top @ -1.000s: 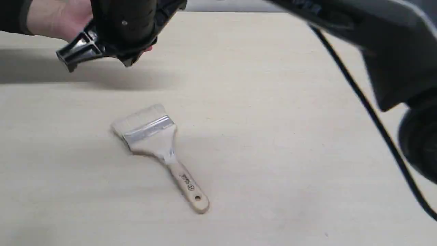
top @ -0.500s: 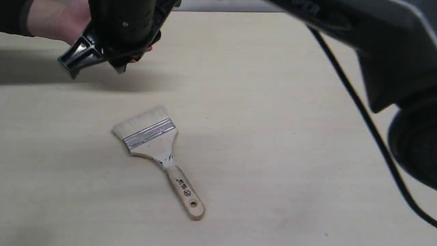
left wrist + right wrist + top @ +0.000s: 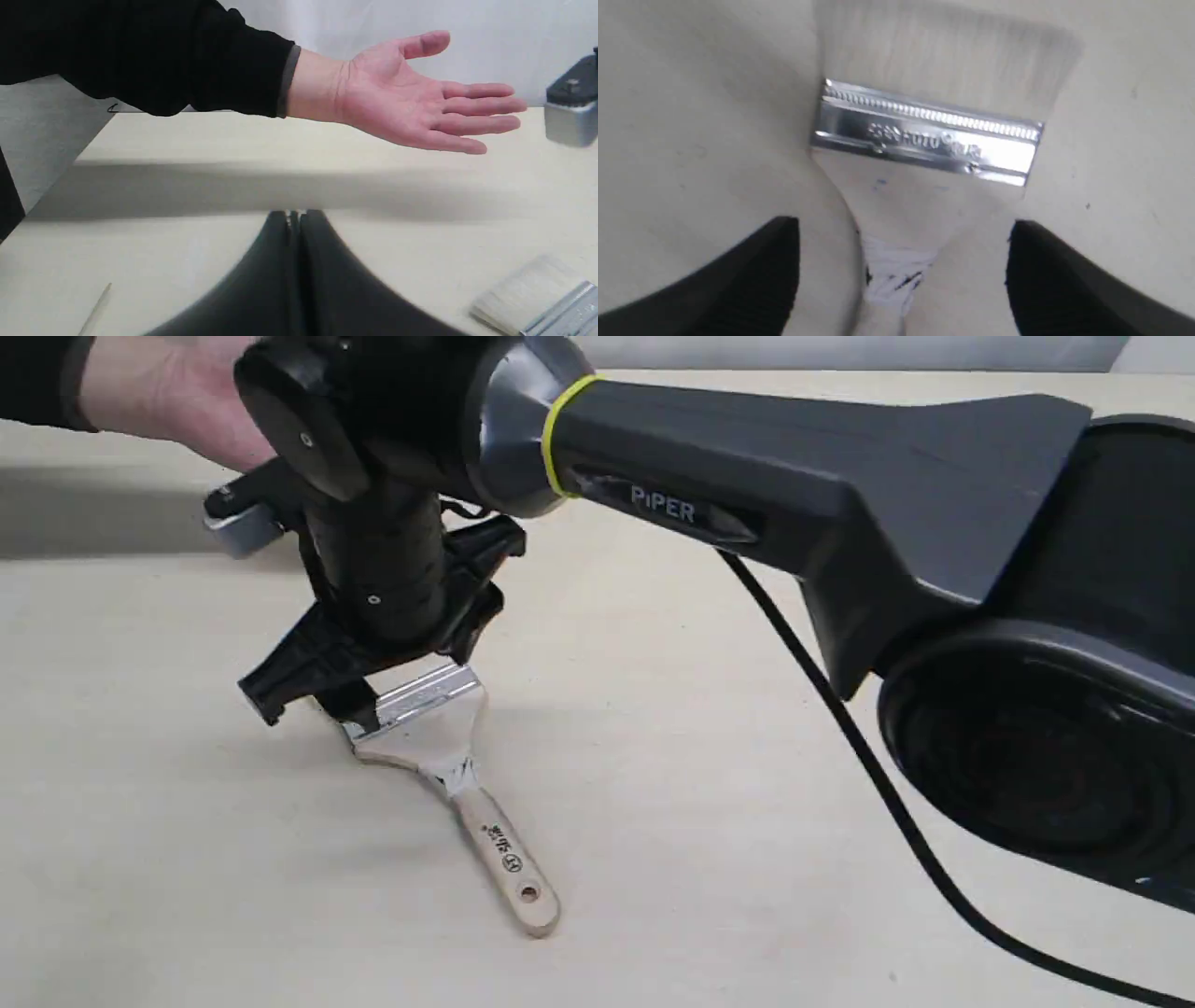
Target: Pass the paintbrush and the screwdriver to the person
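Note:
The paintbrush [image 3: 498, 845] lies flat on the table, pale bristles pointing away and wooden handle towards the front. My right gripper [image 3: 392, 683] has reached across and hangs low over its ferrule [image 3: 924, 135]. It is open [image 3: 903, 226], with one black finger on each side of the brush's neck and neither touching it. The person's bare open hand [image 3: 406, 98] hovers palm-up and empty above the far left of the table [image 3: 177, 392]. My left gripper [image 3: 294, 218] is shut with nothing visible between its fingers. The brush's bristles [image 3: 532, 291] lie off to its side. The screwdriver is out of view.
The right arm's dark forearm [image 3: 794, 476] and its black cable [image 3: 840, 728] cross the right half of the table. A thin pale rod [image 3: 96, 310] lies at one edge of the left wrist view; I cannot tell what it is.
My right gripper has come down from beside the person's hand to just above the brush's ferrule, and its forearm now spans the scene. The brush has barely moved.

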You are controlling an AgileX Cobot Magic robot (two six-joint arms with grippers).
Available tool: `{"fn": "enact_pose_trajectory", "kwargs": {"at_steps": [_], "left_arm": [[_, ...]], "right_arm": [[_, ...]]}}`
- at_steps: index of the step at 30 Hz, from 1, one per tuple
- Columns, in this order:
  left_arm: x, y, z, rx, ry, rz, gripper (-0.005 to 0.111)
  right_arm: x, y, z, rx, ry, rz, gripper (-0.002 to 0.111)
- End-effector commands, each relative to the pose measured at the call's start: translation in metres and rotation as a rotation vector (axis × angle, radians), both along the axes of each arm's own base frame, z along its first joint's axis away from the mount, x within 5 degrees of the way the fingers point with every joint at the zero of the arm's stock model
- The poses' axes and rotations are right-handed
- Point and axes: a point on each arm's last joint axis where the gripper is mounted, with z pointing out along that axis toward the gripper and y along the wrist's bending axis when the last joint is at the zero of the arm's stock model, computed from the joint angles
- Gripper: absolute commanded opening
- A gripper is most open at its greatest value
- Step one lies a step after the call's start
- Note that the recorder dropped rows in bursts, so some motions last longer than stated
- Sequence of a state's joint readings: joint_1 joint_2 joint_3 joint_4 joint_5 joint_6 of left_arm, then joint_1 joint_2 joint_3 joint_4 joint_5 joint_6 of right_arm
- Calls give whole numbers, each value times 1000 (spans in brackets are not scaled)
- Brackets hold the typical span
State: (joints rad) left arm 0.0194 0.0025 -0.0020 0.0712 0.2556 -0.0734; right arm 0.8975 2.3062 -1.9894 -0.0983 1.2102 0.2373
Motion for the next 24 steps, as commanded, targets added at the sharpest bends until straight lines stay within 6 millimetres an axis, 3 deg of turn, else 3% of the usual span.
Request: {"fn": "enact_pose_trajectory", "kwargs": {"at_steps": [1, 8, 24], "left_arm": [[0, -1, 0, -3, -7, -8, 0], [0, -1, 0, -3, -7, -8, 0], [0, -1, 0, -3, -7, -8, 0]], "right_arm": [[-4, -9, -13, -58, 28, -29, 65], [-13, -20, -38, -134, 92, -31, 65], [-16, -13, -40, -54, 120, -50, 60]]}}
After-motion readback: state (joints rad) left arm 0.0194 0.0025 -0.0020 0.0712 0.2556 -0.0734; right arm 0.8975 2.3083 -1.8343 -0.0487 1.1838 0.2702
